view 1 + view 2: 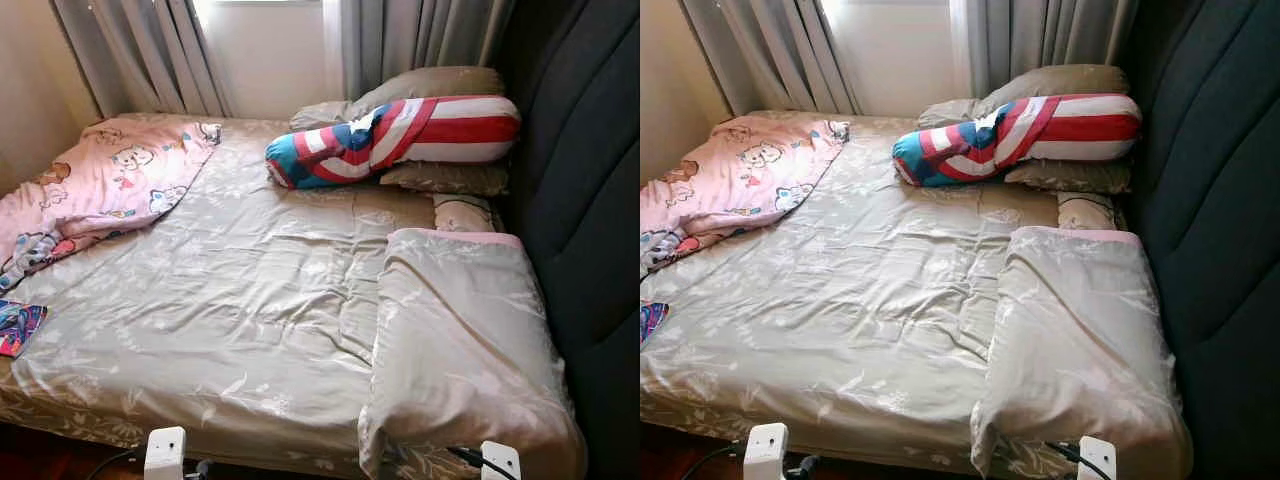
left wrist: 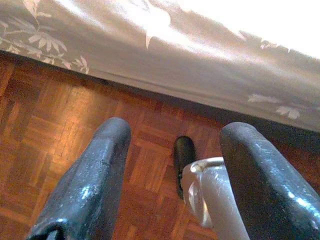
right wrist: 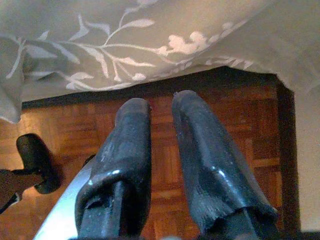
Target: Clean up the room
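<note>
Both arms low at the bed [image 1: 250, 340] edge: left gripper [image 2: 172, 170] jaws spread wide, right gripper [image 3: 160, 150] jaws nearly closed, holding nothing. Folded blanket [image 1: 460, 340] overhanging the bed's near corner, apt to slide off; pink quilt [image 1: 100, 185] bunched at the far side, easily dragged floorward.

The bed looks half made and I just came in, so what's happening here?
Nothing is being handled at the moment. The robot stands at the bed's edge, both arms hanging low over the wooden floor. The left gripper is open and the right gripper nearly shut, both empty. A folded beige blanket lies by the headboard, a pink quilt is bunched at the far corner, and a striped bolster rests on the pillows.
</note>
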